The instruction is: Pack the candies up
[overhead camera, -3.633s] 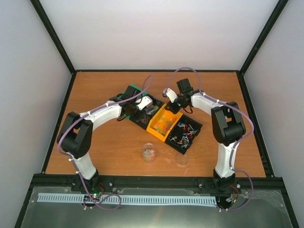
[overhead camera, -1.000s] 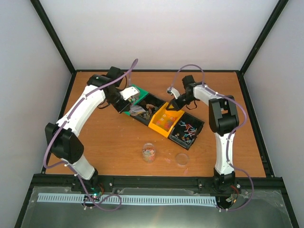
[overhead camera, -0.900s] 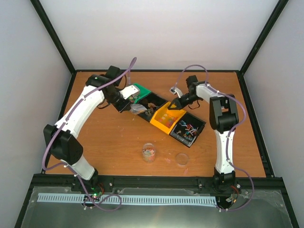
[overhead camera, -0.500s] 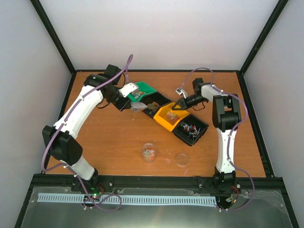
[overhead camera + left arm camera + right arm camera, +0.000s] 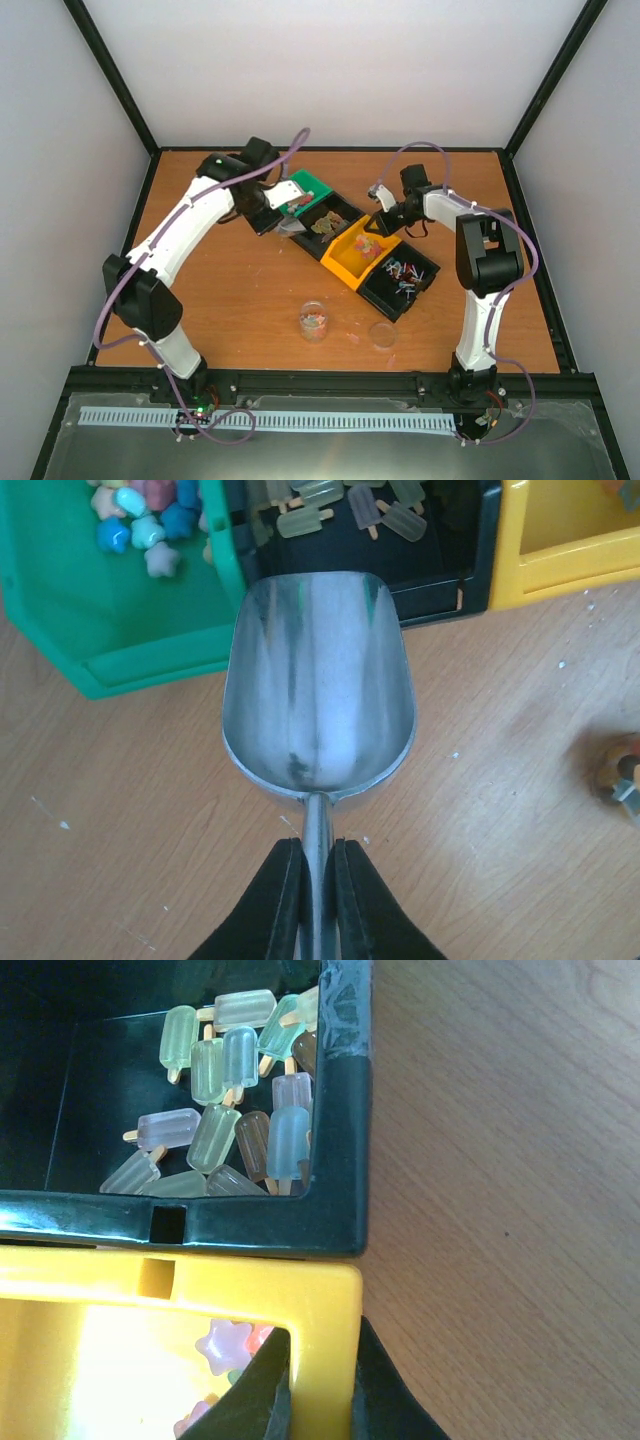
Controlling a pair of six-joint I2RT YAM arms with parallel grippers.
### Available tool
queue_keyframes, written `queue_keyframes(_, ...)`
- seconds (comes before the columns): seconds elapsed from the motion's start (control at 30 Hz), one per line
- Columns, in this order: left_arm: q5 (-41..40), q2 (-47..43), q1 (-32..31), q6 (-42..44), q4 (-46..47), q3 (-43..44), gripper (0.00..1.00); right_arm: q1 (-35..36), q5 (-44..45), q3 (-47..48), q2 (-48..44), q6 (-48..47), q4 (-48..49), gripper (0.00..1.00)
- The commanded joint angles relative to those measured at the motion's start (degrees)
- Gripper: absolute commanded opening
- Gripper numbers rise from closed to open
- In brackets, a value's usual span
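Left gripper (image 5: 318, 855) clamps the handle of the empty metal scoop (image 5: 318, 705). Right gripper (image 5: 322, 1345) pinches the yellow bin (image 5: 250, 1280) wall. The bin row has swung steeper within the last second, likely lining up for scooping. Popsicle candies (image 5: 225, 1110) lie in the black bin (image 5: 100, 1215), sticks pointing every way — no shared axis.

Bright even light; yellow bin (image 5: 90, 1360) overexposed, wrist cam.

I'm counting four bins: one green bin (image 5: 312, 186), one yellow bin (image 5: 342, 265), two black bins (image 5: 386, 301). One metal scoop (image 5: 318, 715), one clear jar (image 5: 313, 322), one round lid (image 5: 382, 334). Candies (image 5: 225, 1130): too many to count.
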Motion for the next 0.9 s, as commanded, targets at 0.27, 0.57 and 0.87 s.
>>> queue_keyframes(0.27, -10.6, 12.6, -6.4, 1.2, -5.0, 8.4, 0.01, 5.2, 6.0, -3.3, -5.8, 4.2, 8.0, 0.03)
queue_keyframes(0.57, -17.4, 23.3, -7.4, -1.1, -11.5, 17.4, 0.01, 7.1, 9.1, -5.2, -7.1, 5.5, 10.0, 0.03)
queue_keyframes(0.87, -16.8, 25.0, -7.6, -2.8, -5.7, 10.4, 0.01, 8.4, 9.4, -5.6, -7.3, 4.7, 9.8, 0.03)
